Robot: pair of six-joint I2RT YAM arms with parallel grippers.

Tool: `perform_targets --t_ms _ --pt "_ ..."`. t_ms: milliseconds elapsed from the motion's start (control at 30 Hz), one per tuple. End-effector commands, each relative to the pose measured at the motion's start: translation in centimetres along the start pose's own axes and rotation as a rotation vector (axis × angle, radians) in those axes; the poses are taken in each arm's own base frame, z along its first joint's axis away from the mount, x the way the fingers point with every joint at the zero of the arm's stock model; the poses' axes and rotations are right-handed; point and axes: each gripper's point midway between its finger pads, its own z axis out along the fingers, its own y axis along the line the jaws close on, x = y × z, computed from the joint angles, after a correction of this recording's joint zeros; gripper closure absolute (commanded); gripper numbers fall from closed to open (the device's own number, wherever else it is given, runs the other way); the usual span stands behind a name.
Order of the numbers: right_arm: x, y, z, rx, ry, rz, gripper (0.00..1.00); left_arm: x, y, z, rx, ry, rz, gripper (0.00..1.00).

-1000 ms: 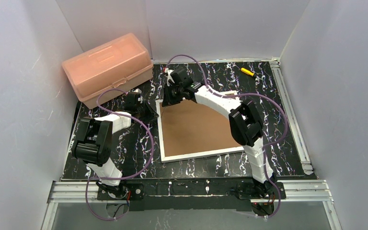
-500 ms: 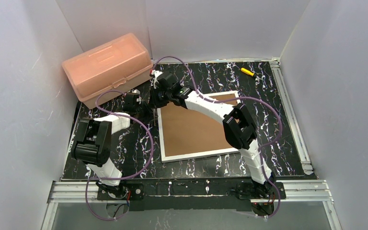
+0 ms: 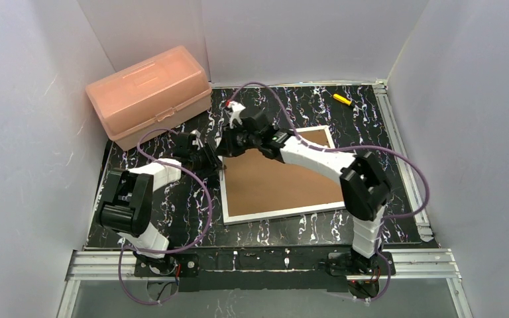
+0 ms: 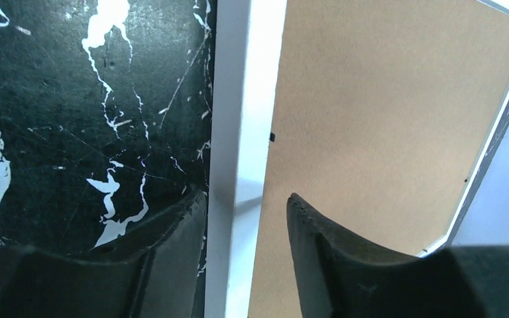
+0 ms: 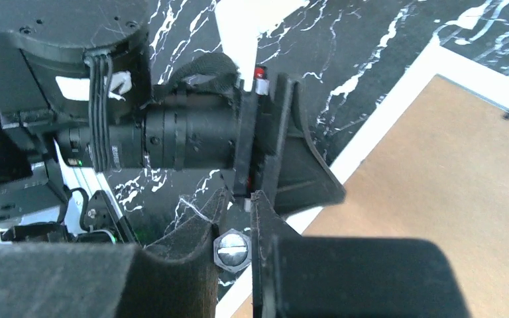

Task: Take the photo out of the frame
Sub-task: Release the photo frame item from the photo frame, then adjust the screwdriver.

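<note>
The frame lies face down on the black marbled table, brown back up inside a narrow white border. The photo is hidden beneath that back. My left gripper is at the frame's left edge near the far corner. In the left wrist view it is open and straddles the white border, one finger over the table and the other over the brown board. My right gripper hovers just above that corner, facing the left wrist. Its jaws are almost together, with something thin held between the tips.
A pink plastic box stands at the back left, close behind the left arm. A small yellow object lies at the back right. White walls enclose three sides, and a metal rail runs along the right edge.
My left gripper has opened at the frame's left border. The right arm has swung, bringing its gripper back over the frame's far left corner.
</note>
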Motion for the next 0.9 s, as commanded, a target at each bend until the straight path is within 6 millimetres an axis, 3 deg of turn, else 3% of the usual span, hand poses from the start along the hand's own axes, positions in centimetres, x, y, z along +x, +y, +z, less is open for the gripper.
perform_targets --t_ms 0,167,300,500,700,867 --pt "-3.9 -0.8 -4.3 -0.013 -0.138 -0.015 0.99 -0.2 -0.9 -1.8 0.022 -0.019 0.052 0.51" --pt "-3.0 -3.6 -7.7 0.077 -0.151 -0.021 0.99 -0.8 -1.1 -2.1 0.003 -0.033 0.07 0.48" --pt "-2.6 -4.4 -10.1 0.12 -0.177 -0.032 0.99 -0.9 -2.4 -3.3 0.02 -0.042 0.086 0.45" --pt "-2.5 -4.2 -12.9 0.14 -0.236 -0.032 0.99 1.5 -6.5 -7.2 0.154 -0.062 0.233 0.34" --pt "-1.9 -3.5 -13.5 0.108 -0.246 0.007 0.99 4.1 -9.9 -10.9 0.36 -0.136 0.383 0.33" --pt "-2.0 -1.8 -13.5 0.024 -0.252 0.072 0.99 6.0 -11.1 -11.9 0.422 -0.163 0.529 0.32"
